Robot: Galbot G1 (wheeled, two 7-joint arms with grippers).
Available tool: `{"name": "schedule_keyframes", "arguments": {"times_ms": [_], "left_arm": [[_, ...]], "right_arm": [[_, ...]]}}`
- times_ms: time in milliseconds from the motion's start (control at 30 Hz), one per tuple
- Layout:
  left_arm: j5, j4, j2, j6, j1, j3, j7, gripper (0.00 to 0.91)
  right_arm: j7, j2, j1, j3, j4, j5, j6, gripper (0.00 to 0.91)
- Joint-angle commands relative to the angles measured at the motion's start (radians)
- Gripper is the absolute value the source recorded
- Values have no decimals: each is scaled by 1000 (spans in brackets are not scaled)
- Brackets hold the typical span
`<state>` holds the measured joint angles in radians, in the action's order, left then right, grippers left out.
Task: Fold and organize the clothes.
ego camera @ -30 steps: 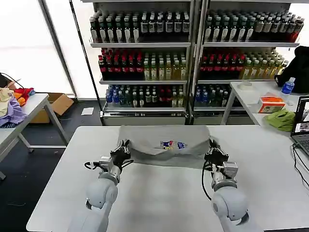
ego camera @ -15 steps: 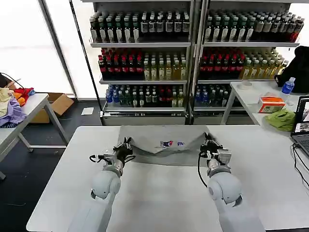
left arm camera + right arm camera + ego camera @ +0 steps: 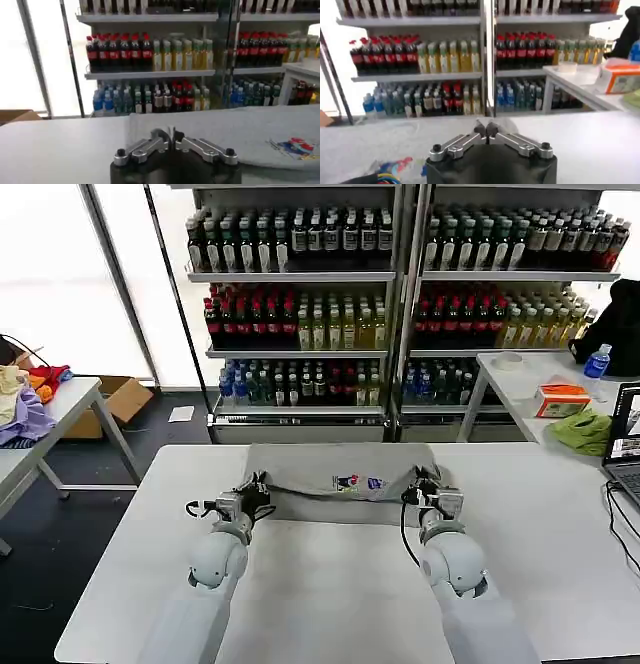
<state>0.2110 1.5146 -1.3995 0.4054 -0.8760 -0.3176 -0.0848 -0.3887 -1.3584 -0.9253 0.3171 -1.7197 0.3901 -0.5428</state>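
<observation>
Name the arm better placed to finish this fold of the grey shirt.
Neither alone: the left gripper pinches the grey shirt at its left edge, the right gripper at its right edge, level with each other. Both should carry it together.

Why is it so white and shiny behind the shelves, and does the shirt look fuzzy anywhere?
In the head view, daylight pours through the windows at the left and washes them out to plain white. In the left wrist view, the grey shirt and its chest print look soft, while the gripper close up is sharper. In the right wrist view, the print looks smeared.
</observation>
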Motion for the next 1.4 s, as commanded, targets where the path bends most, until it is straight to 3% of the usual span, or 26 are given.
{"name": "schedule_keyframes", "arguments": {"times_ms": [33, 133, 367, 567, 833, 1400], "left_arm": [[-15, 6, 5, 25, 3, 0, -5, 907], [-3, 37, 5, 37, -6, -2, -18, 907], [-3, 123, 9, 61, -36, -1, -21, 907], [-8, 158, 9, 75, -73, -13, -23, 907], [-14, 146, 10, 82, -103, -28, -22, 907], [-24, 82, 20, 86, -92, -29, -22, 907]], "right_arm": [[-82, -22, 17, 1, 25, 63, 5, 907], [-107, -23, 24, 1, -13, 59, 66, 907], [-165, -18, 53, -2, -69, 130, 95, 907], [-187, 4, -24, 4, -132, 106, 23, 907], [-192, 51, -160, 38, -204, 85, -17, 907], [-196, 59, -188, 65, -124, 84, -34, 907]]}}
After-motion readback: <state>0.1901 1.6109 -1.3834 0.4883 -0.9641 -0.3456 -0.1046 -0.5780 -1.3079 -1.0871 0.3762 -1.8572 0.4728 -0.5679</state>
